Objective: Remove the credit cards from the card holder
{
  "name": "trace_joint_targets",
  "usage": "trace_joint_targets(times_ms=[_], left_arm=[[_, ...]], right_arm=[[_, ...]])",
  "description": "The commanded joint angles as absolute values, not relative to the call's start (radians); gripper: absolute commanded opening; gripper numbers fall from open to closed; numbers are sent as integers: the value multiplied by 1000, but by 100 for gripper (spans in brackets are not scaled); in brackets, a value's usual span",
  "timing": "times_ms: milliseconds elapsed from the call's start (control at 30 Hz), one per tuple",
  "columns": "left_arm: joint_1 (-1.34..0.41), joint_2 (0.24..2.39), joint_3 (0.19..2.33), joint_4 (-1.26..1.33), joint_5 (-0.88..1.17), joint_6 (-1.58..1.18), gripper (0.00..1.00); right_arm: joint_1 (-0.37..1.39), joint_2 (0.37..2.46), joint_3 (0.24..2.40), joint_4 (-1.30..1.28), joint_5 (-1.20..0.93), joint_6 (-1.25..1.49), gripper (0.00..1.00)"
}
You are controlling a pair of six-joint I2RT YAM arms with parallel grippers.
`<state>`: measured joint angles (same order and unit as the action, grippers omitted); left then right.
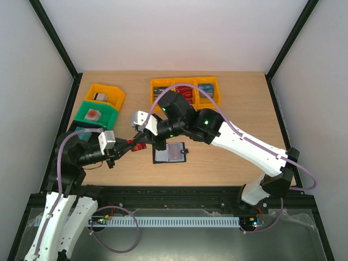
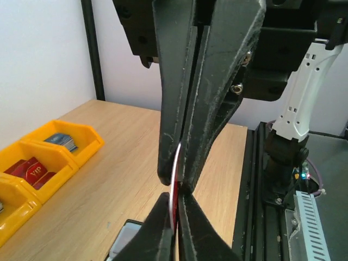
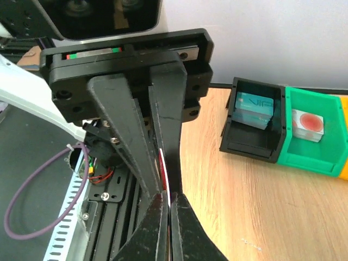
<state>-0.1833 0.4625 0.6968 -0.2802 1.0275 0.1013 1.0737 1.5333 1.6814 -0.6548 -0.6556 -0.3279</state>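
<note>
Two small bins, a yellow bin (image 1: pixel 93 87) and a green bin (image 1: pixel 109 109), sit at the far left of the table (image 1: pixel 234 109), with a black bin (image 3: pixel 247 142) next to the green one and nearest the left arm. Just right of these, the left hand (image 2: pixel 175 205) reaches toward the middle of the table with its fingers pressed together on a reddish credit card (image 2: pixel 175 168), which stands on edge, clear of the table. The right hand (image 3: pixel 166 197) comes in from the opposite side and is likewise clamped tight on that same card, so the two pairs of fingertips meet nearly tip to tip with the thin card pinched between them. Just right of the meeting point and a little nearer the arms' bases, the card holder (image 1: pixel 170 153) lies opened flat on the table, a pale pocket panel facing up and its short tab sticking out on the right edge; neither hand touches it. Farther back, an orange bin (image 1: pixel 185 80) with three compartments holds sorted cards (image 1: pixel 187 93), red in the middle and bluish on the right.
</note>
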Motion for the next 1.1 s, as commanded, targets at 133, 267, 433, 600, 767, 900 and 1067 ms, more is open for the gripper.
trace_joint_targets(times_ms=[133, 267, 433, 600, 767, 900, 1067], left_arm=[[-178, 421, 669, -47, 1027, -183, 2], [-146, 351, 535, 443, 924, -654, 2], [-77, 368, 521, 751, 859, -917, 2], [-65, 358, 517, 771, 838, -969, 2], [-64, 357, 496, 785, 820, -990, 2], [-64, 361, 499, 800, 817, -993, 2], [-64, 358, 503, 791, 816, -989, 2]], right_arm=[[1060, 1415, 1562, -510, -610, -282, 44], [963, 1295, 1296, -73, -823, -20, 79], [954, 1268, 1056, 565, -872, 433, 86], [957, 1342, 966, 1013, -820, 764, 60], [974, 1385, 1014, 1046, -844, 756, 53], [988, 1412, 1042, 1026, -847, 748, 41], [997, 1424, 1059, 987, -849, 728, 40]])
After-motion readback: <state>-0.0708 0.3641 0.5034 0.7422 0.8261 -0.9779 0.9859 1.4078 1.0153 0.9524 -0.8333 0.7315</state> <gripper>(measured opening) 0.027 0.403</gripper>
